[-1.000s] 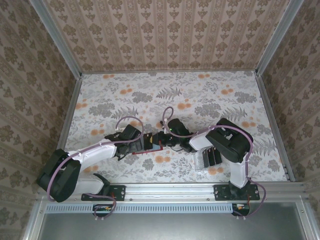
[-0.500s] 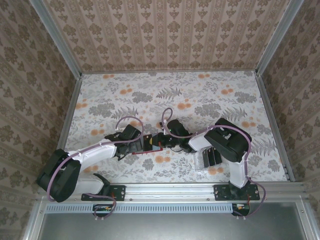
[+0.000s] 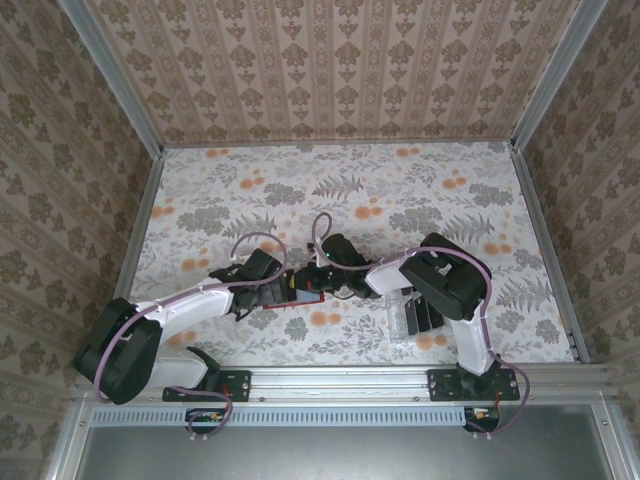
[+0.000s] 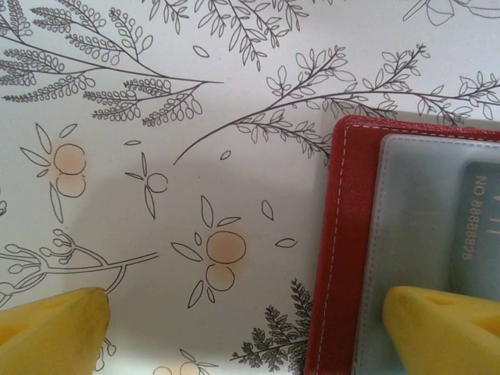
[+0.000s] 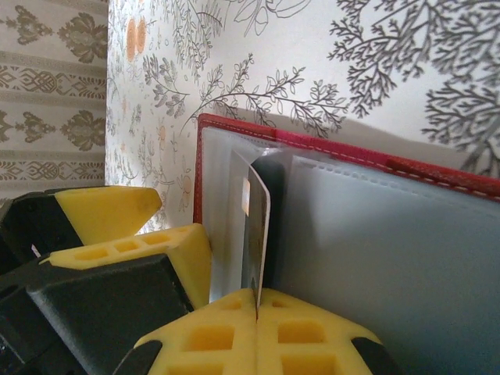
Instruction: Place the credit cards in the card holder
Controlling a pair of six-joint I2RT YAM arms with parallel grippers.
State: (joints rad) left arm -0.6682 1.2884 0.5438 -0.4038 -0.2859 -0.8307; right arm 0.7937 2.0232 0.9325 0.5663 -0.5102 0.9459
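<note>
Sliding one card into its pocket is the step in hand. The right gripper is closed tight on a credit card, held on its edge, and the card's front end is already between the clear sleeves of the card holder. The holder lies open and flat on the table, near the middle of the near edge, between the two arms. The left gripper is spread fully and grips nothing. One of its fingers appears to press on the holder's sleeve, probably to pin it, while the other is over bare table. Under that sleeve sits a stored card with printed numbers. More black cards stand in a clear tray toward the near right corner. Next, I think, the right arm must push the card deeper, straight along the pocket, and then release it. If the holder slides, the card may jam.
</note>
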